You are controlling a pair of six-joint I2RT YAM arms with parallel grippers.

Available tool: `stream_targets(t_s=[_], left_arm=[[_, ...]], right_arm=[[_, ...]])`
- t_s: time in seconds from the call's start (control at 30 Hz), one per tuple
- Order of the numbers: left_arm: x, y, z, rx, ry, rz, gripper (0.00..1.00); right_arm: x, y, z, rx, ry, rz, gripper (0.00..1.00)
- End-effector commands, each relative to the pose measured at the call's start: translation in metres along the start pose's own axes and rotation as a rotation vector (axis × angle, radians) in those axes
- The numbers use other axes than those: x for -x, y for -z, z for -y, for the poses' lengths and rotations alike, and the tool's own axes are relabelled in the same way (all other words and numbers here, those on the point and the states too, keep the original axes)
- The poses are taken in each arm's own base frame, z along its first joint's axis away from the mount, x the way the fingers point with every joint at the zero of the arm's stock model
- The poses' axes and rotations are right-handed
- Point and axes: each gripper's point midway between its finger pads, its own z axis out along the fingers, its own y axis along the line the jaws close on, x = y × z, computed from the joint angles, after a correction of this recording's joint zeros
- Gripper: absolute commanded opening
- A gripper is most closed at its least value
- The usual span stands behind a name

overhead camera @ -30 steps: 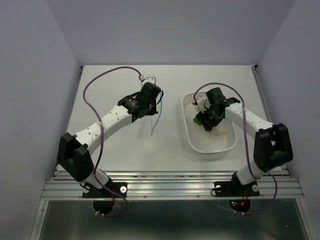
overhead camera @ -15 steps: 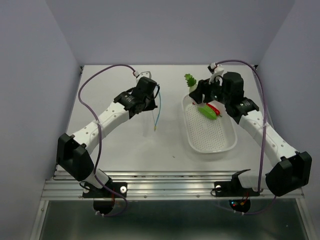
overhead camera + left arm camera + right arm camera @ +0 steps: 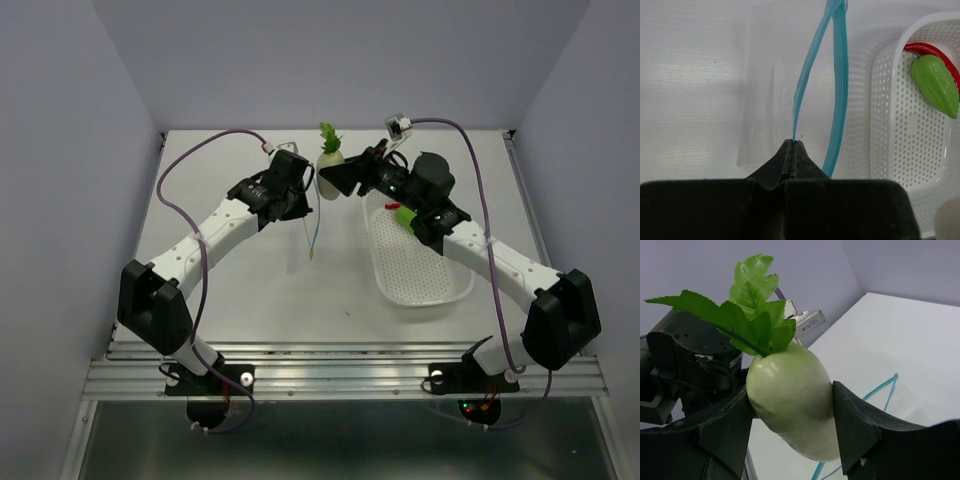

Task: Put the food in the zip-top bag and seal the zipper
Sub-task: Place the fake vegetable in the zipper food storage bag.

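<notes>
My left gripper (image 3: 793, 143) is shut on one lip of the zip-top bag (image 3: 770, 95), pinching its light blue zipper (image 3: 838, 75). The clear bag hangs with its mouth parted, the other lip bowing away. Seen from above, the left gripper (image 3: 306, 196) holds the zipper (image 3: 314, 228) over the table. My right gripper (image 3: 790, 407) is shut on the white radish (image 3: 795, 400), leaves up, beside the bag's mouth. From above, the radish (image 3: 328, 184) sits just right of the left gripper. The green cucumber-like piece (image 3: 936, 85) and the red chili (image 3: 925, 48) lie in the basket.
A white perforated basket (image 3: 425, 272) stands right of the bag, under my right arm. The left arm's wrist and purple cable (image 3: 690, 365) are just left of the radish. Lavender walls close in the back and both sides.
My right arm has lifted the radish out of the basket and carried it left, up beside the bag. My left arm has kept the bag pinched, shifting only slightly.
</notes>
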Motion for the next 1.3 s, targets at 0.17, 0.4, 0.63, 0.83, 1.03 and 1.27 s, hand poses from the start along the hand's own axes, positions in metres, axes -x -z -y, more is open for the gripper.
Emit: stream_targets(t_s=[0.17, 0.4, 0.63, 0.83, 1.03, 1.27], left_arm=[[0.024, 0.012, 0.012, -0.054, 0.02, 0.039, 0.0], [0.024, 0.01, 0.013, -0.069, 0.024, 0.032, 0.0], [0.025, 0.012, 0.012, -0.075, 0.043, 0.034, 0.0], [0.027, 0.011, 0.012, -0.081, 0.062, 0.037, 0.0], [0.035, 0.016, 0.007, -0.078, 0.083, 0.064, 0.0], [0.039, 0.02, 0.002, -0.083, 0.106, 0.077, 0.0]], right_arm=[[0.025, -0.036, 0.004, 0.024, -0.067, 0.186, 0.12], [0.004, -0.051, 0.018, 0.017, -0.123, 0.167, 0.11], [-0.024, -0.055, 0.036, -0.033, -0.16, 0.132, 0.11], [-0.056, -0.052, 0.048, -0.082, -0.165, 0.076, 0.11], [-0.082, -0.048, 0.059, -0.134, -0.16, 0.036, 0.11], [-0.097, -0.047, 0.061, -0.163, -0.156, 0.016, 0.14]])
